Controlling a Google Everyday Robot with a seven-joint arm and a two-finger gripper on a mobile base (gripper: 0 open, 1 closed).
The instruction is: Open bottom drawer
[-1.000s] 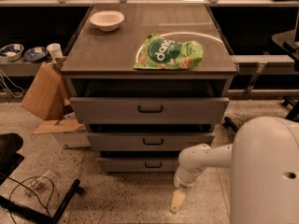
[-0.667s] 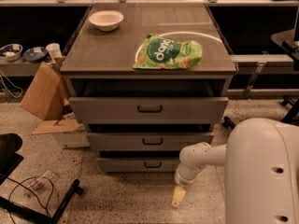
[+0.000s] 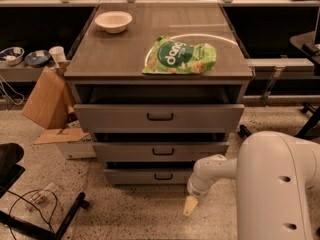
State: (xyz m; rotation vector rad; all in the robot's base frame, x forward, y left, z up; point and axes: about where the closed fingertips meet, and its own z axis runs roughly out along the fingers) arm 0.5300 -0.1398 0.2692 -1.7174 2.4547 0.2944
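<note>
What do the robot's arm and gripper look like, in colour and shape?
The arm is glossy white, with a thick rounded shell bearing two small dark holes, narrowing to a slimmer rounded link. The gripper, near the floor before the right end of the bottom drawer, is a pale yellow tapered tip.

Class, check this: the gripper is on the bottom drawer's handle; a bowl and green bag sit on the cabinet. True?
No. The camera view shows the gripper off the handle of the bottom drawer, low to its right near the floor; bowl and green bag sit on the cabinet.
</note>
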